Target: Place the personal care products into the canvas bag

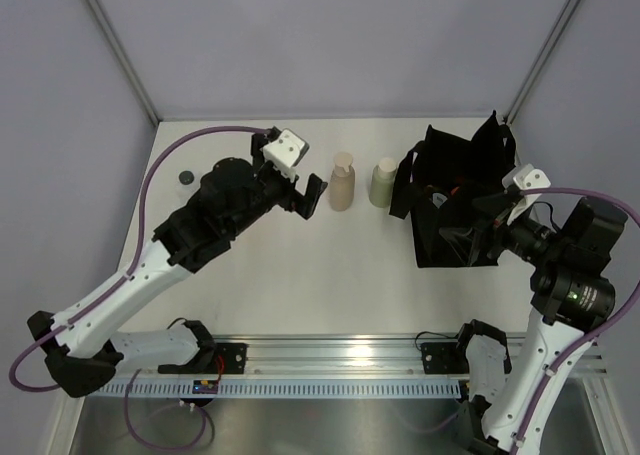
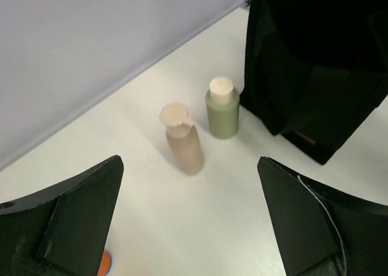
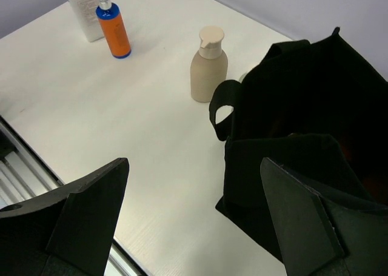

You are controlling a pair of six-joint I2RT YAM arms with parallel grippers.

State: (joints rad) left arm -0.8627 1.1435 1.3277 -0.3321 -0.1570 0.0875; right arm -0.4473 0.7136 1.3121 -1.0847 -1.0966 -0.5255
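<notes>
Canvas bag [image 1: 440, 245] stands open, interior too dark

The white table [image 1: 300, 285] carries a tan pump bottle [image 1: 342, 185], an olive-green bottle [image 1: 382, 183] and the black canvas bag [image 1: 435, 240].

Orange bottle [image 2: 105, 264] cut by bottom edge; canvas bag [image 2: 315, 63] interior too dark.

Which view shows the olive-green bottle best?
Left wrist: the olive-green bottle stands whole and unblocked, cream cap visible, between the tan pump and the canvas bag. Top external shows it small, from above. Right wrist: the bag hides it almost entirely.
</notes>
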